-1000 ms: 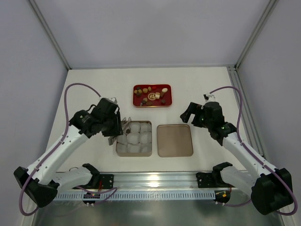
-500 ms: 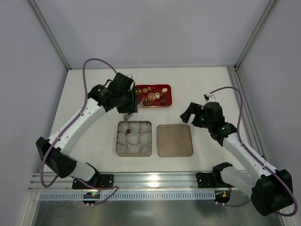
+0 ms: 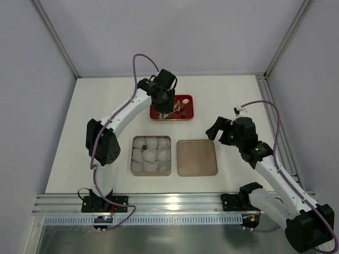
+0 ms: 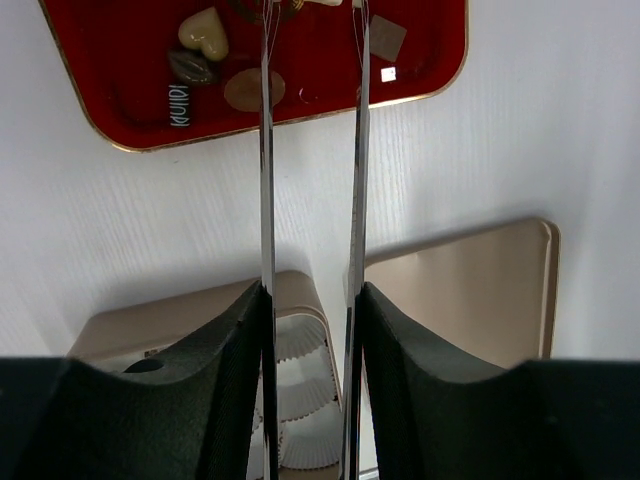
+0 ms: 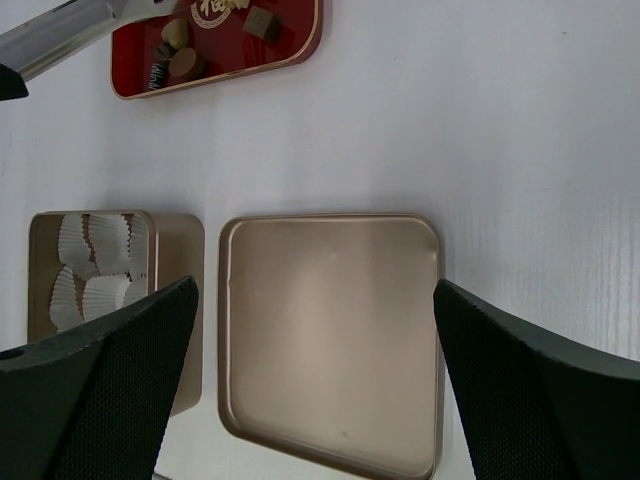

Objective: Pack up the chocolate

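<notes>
The chocolate [image 3: 181,109] lies as small brown, tan and cream pieces on a red tray [image 3: 187,117] at the back of the table. My left gripper [image 3: 169,111] hangs over that tray. Two long thin metal blades on its fingers stand apart, with nothing seen between them. In the left wrist view [image 4: 314,20] the blade tips run past the top edge, beside a cream heart [image 4: 203,32], a tan round [image 4: 254,90] and a brown cube [image 4: 387,38]. One brown piece [image 3: 142,144] sits in the tin's far-left cup. My right gripper [image 3: 218,129] is wide open beside the lid's back right corner.
A gold tin [image 3: 131,160] holding white paper cups [image 3: 153,156] stands in front of the tray. Its flat lid [image 3: 197,157] lies upturned just to the right. In the right wrist view the tin [image 5: 182,262] and red tray [image 5: 290,45] show too.
My left arm swung from the tin's left edge up and back to the red tray. A brown piece already lay in the far-left cup. The right arm barely shifted.
</notes>
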Action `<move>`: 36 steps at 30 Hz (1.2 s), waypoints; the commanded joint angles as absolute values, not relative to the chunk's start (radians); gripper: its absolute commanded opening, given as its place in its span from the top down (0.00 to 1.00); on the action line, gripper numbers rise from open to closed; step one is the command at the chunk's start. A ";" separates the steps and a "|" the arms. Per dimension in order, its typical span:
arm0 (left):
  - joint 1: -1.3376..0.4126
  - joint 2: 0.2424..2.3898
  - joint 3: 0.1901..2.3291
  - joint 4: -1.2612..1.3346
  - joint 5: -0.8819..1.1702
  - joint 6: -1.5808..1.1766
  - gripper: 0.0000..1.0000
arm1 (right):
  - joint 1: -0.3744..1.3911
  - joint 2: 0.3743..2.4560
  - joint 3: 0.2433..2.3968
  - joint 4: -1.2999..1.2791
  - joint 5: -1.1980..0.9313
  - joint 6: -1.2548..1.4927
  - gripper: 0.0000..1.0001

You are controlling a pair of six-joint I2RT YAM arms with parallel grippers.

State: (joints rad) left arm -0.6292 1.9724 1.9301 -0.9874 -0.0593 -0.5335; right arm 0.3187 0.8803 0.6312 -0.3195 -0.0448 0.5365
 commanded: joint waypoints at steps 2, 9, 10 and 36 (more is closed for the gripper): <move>-0.632 2.006 2.025 -0.976 -0.063 -0.497 0.58 | 0.318 0.848 0.675 -0.341 -0.018 0.528 0.00; -0.634 2.049 2.031 -0.974 -0.078 -0.486 0.59 | 0.318 0.844 0.673 -0.347 -0.023 0.528 0.00; -0.634 2.054 2.031 -0.976 -0.080 -0.485 0.59 | 0.318 0.844 0.673 -0.347 -0.023 0.529 0.00; -0.634 2.140 2.051 -0.951 -0.058 -0.485 0.61 | 0.318 0.882 0.660 -0.324 -0.028 0.520 0.00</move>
